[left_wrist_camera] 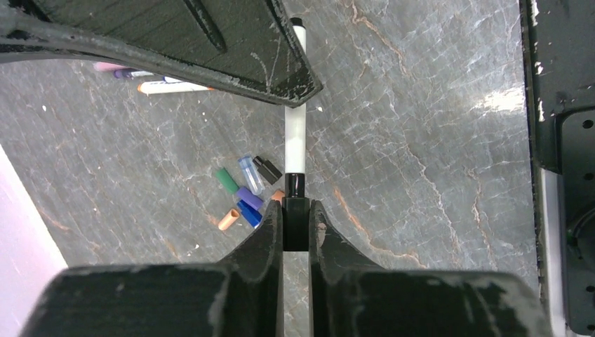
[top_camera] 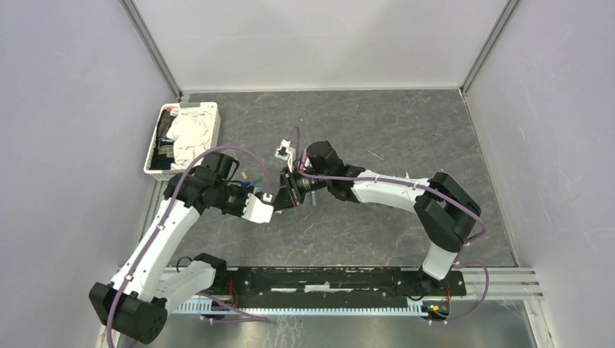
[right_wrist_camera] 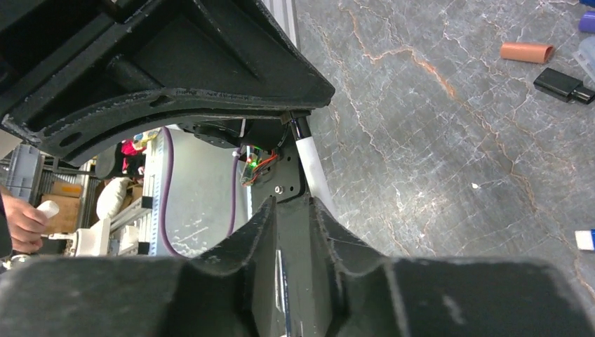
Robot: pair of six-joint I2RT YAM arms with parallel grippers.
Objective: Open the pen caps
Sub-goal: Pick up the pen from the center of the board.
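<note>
My left gripper (left_wrist_camera: 295,210) is shut on a black pen cap (left_wrist_camera: 295,219) that sits on the end of a white pen barrel (left_wrist_camera: 295,137). The barrel runs away from it and passes under a finger of my right gripper (left_wrist_camera: 210,42). In the right wrist view the same barrel (right_wrist_camera: 310,161) slants past the right finger of my right gripper (right_wrist_camera: 293,207), whose jaws stand apart, wider than the pen. Loose pen caps lie on the table: green (left_wrist_camera: 226,180), clear (left_wrist_camera: 250,173), black (left_wrist_camera: 267,169), purple (left_wrist_camera: 249,198), blue (left_wrist_camera: 248,213), orange (left_wrist_camera: 228,220). From above, both grippers (top_camera: 284,194) meet mid-table.
A white tray (top_camera: 210,109) of white cloth stands at the back left. More pens (left_wrist_camera: 172,86) lie beyond the loose caps. An orange cap (right_wrist_camera: 527,51) and a black cap (right_wrist_camera: 561,84) lie on the grey marbled table. Grey walls close in both sides.
</note>
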